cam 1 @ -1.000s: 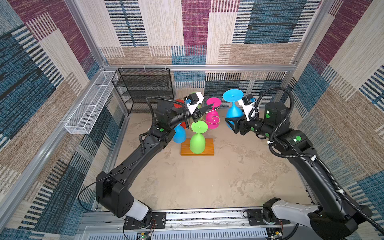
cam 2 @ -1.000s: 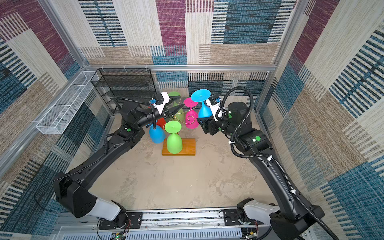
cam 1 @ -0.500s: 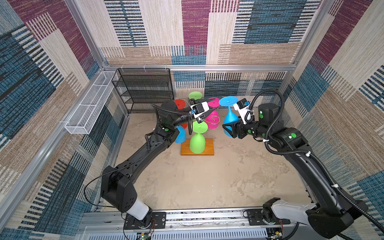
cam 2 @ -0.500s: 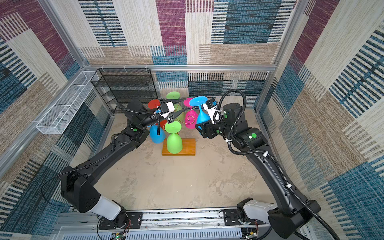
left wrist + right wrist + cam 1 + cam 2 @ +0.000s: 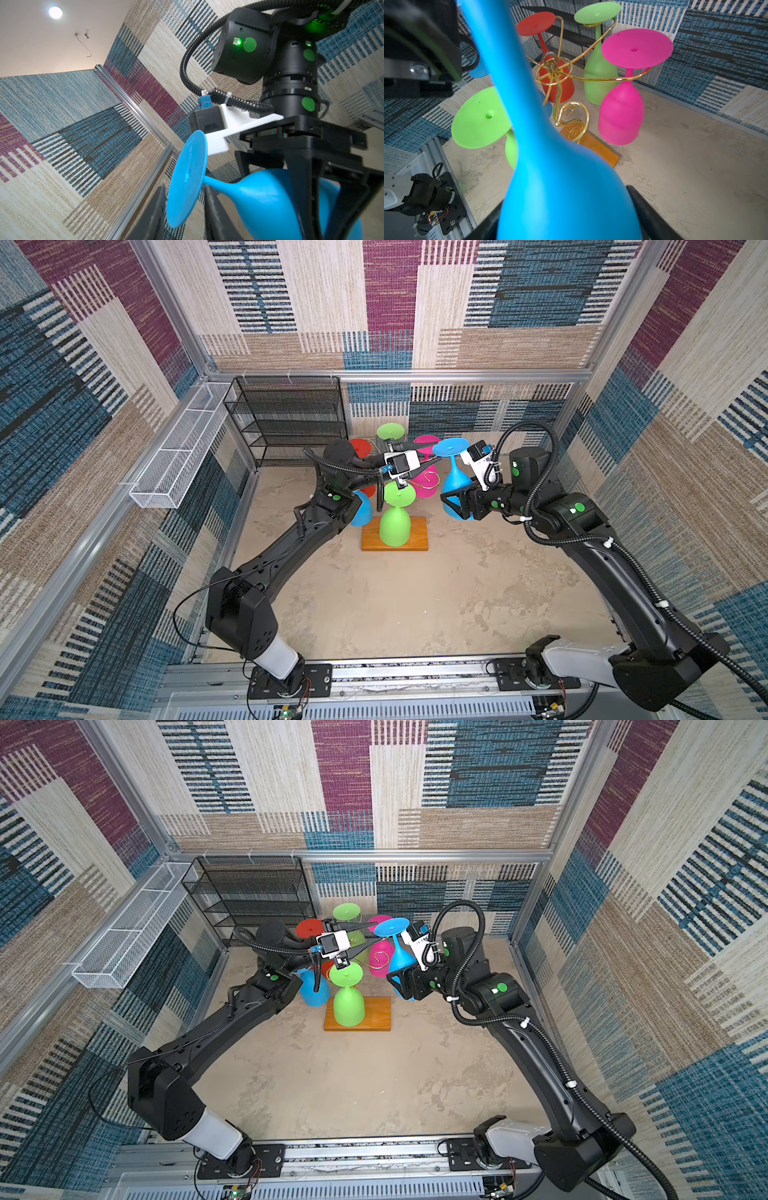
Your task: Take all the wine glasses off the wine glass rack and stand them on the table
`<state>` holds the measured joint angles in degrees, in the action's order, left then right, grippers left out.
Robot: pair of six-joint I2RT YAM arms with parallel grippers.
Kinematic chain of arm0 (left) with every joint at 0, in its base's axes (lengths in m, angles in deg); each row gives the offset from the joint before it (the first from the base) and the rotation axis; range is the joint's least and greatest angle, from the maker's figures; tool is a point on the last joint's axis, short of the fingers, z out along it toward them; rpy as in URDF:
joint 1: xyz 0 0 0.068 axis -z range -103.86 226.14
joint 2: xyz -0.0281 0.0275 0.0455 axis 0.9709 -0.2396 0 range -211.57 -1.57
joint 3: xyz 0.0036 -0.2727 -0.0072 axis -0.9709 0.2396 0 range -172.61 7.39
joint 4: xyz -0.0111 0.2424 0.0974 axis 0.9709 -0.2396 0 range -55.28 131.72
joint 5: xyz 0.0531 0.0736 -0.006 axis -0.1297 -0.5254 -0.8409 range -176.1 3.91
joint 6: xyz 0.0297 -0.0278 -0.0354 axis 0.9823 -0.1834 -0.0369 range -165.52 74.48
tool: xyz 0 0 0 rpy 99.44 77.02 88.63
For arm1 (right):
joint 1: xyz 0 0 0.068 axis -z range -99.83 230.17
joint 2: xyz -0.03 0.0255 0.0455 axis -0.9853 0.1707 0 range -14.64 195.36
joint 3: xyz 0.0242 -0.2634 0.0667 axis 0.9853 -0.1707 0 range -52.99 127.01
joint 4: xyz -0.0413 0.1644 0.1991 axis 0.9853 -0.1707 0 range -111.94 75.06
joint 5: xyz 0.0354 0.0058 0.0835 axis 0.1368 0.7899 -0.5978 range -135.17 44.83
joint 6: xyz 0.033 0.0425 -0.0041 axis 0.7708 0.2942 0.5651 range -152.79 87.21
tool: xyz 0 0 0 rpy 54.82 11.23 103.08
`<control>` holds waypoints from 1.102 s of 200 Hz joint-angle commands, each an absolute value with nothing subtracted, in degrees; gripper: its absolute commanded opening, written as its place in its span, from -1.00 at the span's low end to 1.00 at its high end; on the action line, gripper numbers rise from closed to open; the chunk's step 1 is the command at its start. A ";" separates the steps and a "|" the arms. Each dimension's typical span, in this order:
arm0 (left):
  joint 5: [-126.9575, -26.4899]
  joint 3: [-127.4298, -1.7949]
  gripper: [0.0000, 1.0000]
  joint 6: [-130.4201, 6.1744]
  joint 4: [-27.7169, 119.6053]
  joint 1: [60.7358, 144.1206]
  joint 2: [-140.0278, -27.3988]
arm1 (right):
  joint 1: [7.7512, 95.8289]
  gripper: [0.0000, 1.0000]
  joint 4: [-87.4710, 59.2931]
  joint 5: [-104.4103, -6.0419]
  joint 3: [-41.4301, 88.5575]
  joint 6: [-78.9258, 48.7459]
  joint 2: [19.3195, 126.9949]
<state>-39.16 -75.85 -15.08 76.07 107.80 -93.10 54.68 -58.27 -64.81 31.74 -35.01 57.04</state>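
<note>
A blue wine glass (image 5: 455, 483) (image 5: 401, 959) hangs foot up just right of the wine glass rack (image 5: 551, 66), clear of its gold arms. My right gripper (image 5: 451, 506) (image 5: 564, 207) is shut on the bowl of this glass (image 5: 560, 187). My left gripper (image 5: 434, 452) (image 5: 184, 189) reaches across the rack top. Its fingers (image 5: 154, 212) straddle the glass's round foot (image 5: 187, 178) with a gap on each side. The rack stands on an orange-brown wooden base (image 5: 417, 537) (image 5: 380, 1015). One curled arm (image 5: 572, 116) is bare.
Still hanging on the rack are a green glass (image 5: 395, 526), a pink one (image 5: 428, 485), a red one (image 5: 359, 446), a second green one (image 5: 390, 432) and another blue one (image 5: 359, 510). A black mesh shelf (image 5: 291, 418) and a white wire basket (image 5: 178, 456) stand at the back left.
My left gripper has swung right over the rack to the blue glass's foot, and its jaws have narrowed. My right gripper has brought the glass slightly left and lower.
</note>
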 commanded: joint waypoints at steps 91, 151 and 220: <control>-37.63 -76.96 -0.73 -11.24 78.28 108.92 -94.70 | 54.51 -0.23 -57.65 -67.03 31.74 -33.76 56.68; -38.61 -76.37 -1.00 -11.31 80.89 108.92 -94.43 | 54.42 -0.08 -57.35 -68.26 32.05 -33.51 56.75; -44.98 -74.02 -1.00 -14.39 81.03 108.79 -91.78 | 54.42 0.88 -52.97 -70.60 31.55 -29.32 54.71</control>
